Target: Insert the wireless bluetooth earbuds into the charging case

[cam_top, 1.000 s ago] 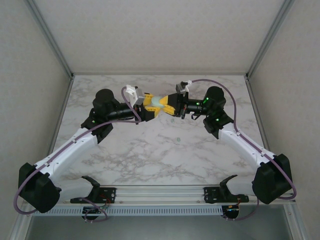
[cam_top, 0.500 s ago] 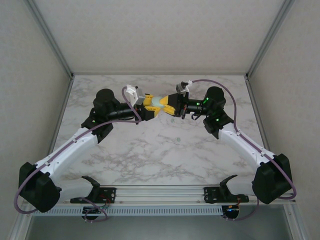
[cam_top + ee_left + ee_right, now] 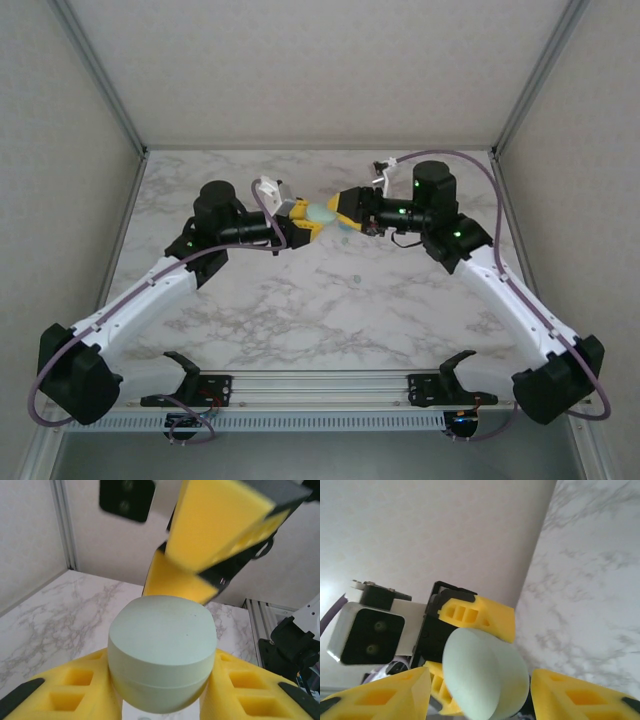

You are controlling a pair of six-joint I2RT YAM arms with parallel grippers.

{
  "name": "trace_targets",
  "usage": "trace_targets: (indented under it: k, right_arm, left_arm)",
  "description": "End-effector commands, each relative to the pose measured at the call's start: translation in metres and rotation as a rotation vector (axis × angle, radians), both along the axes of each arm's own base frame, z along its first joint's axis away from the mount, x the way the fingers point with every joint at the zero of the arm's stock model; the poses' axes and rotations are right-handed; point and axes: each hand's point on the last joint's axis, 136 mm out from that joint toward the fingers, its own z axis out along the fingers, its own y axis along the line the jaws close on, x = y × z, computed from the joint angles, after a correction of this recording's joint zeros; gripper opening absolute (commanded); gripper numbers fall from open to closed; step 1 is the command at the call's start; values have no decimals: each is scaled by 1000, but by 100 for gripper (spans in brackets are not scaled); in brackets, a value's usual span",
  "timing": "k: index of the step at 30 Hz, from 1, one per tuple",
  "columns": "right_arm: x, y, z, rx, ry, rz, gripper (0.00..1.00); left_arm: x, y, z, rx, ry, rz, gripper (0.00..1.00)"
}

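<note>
Holding the charging case [image 3: 162,645] aloft between both arms.
The left gripper [image 3: 162,690] clenches the pale-green case, its lid seam shut and contents hidden; the right gripper [image 3: 477,677] straddles it, released. The top view places it over the far half of the marble table [image 3: 330,300].

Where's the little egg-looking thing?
Look over the far middle of the marble table. There the left tool pinches the charging case: a smooth, pale green pebble among blocky yellow fingers.
</note>
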Motion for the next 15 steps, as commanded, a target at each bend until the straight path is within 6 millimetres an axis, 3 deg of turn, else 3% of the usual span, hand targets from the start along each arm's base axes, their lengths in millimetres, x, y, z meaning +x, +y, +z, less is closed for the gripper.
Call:
trace_targets:
  k: [1, 6, 11, 15]
  right_arm:
    - [-2, -30, -9, -198, -165, -103, 58]
    - [-17, -33, -14, -255, -330, -27, 57]
    - [-25, -22, -36, -376, -309, 61, 57]
    - [-26, -8, -42, -408, -328, 97, 59]
  left_arm:
    - [-11, 3, -4, 16, -16, -6, 20]
    - [-13, 3, -8, 13, -22, 7, 20]
    - [-17, -1, -9, 12, -18, 1, 20]
    - [-18, -3, -8, 10, -19, -5, 20]
